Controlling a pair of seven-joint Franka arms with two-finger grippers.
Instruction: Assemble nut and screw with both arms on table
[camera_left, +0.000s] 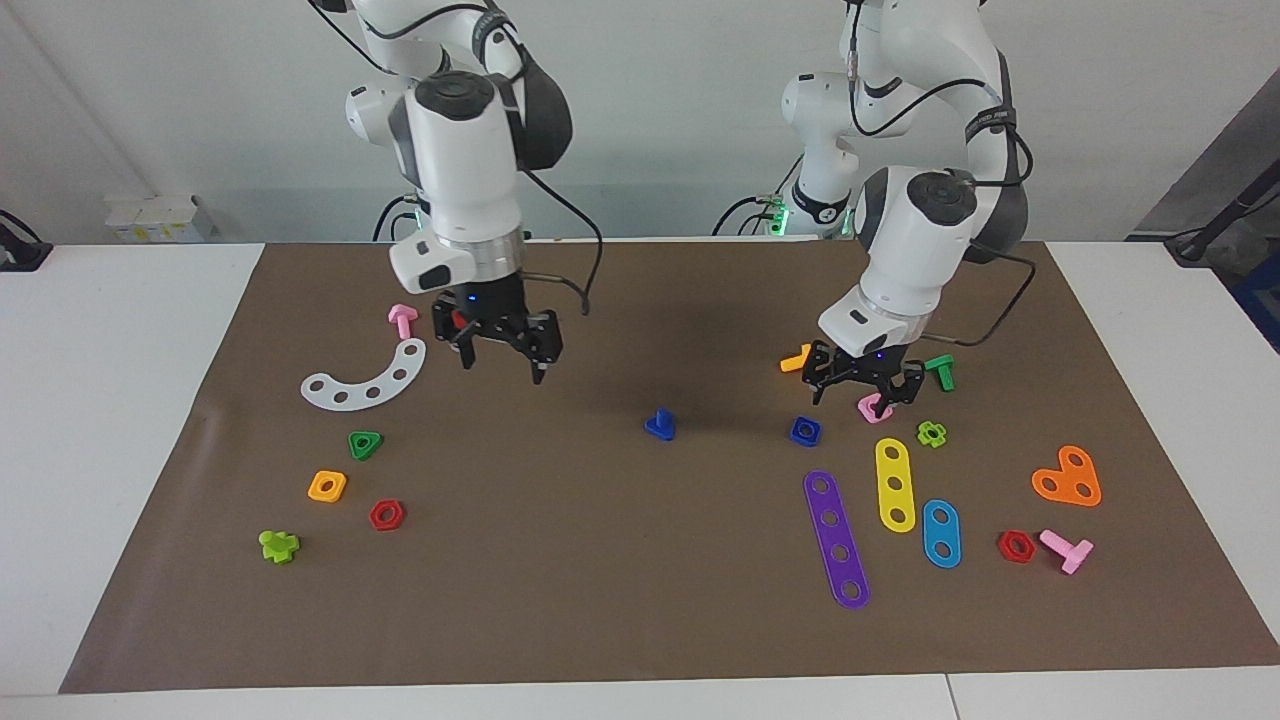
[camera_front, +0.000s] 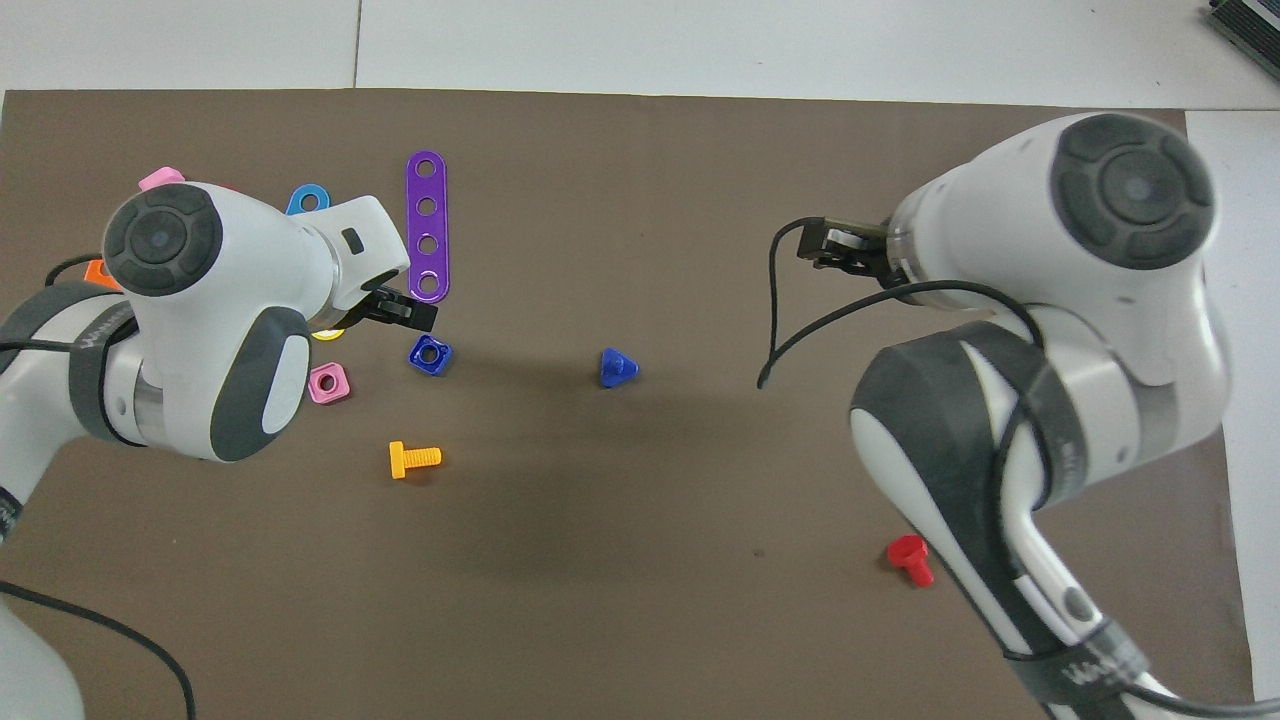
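Pickup stage: left end effector (camera_left: 862, 388) spread, well above table, near nut (camera_left: 875, 407); right end effector (camera_left: 503, 352) spread, aloft. Screw (camera_left: 660, 424) mid-surface — untouched. Next: descend, grasp both.

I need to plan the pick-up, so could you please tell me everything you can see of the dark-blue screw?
The screw is a small dark-blue piece that looks like plastic, with a flat, roughly triangular head and a short stubby stem. It stands on its head with the stem pointing up, alone on the brown mat near the table's middle. The dark-blue nut lies beside it, toward the left arm's end, apart from it. Nothing touches the screw but the mat; neither hand is over it.
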